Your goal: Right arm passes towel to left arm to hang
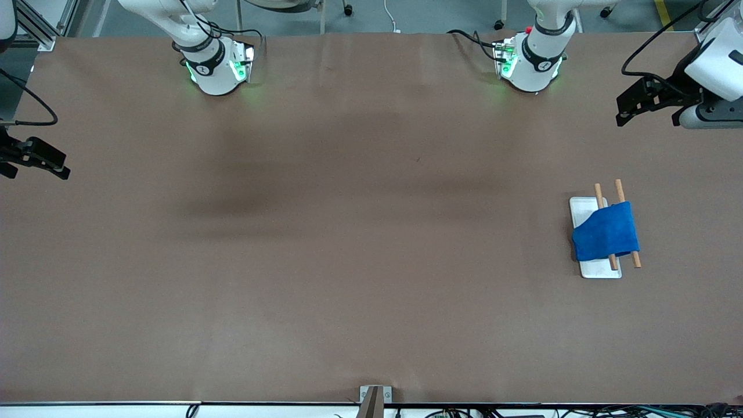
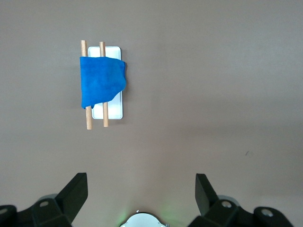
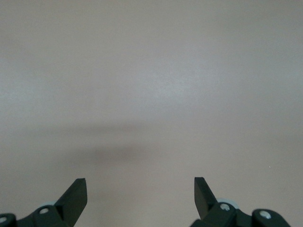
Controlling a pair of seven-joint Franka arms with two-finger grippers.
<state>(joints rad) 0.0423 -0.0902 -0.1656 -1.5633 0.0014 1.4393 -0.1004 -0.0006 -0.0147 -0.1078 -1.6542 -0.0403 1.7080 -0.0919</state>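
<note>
- Towel (image 1: pixel 606 233): bright blue cloth, draped across both wooden rods (image 1: pixel 627 223) of the white rack base (image 1: pixel 601 268); located at the right of the front view, slightly below mid-height; one corner hangs over the base edge; the left wrist view shows the same drape in its upper left (image 2: pixel 101 85).
- Progress: judged from the drape, the hand-over and hanging appear complete; no gripper touches the towel; what remains, if anything, is to straighten the cloth.
- Left gripper (image 1: pixel 650 101): upper right edge of the front view, over bare table (image 1: pixel 348 261), well apart from the rack; fingers spread wide and empty in its wrist view (image 2: pixel 141 189).
- Right gripper (image 1: pixel 35 155): left edge of the front view, over bare table; fingers spread wide and empty in its wrist view (image 3: pixel 140 191); this arm waits.
- Markings: no legible brand, label or writing on towel, rack or table; the round marks on the arm bases cannot be read.
</note>
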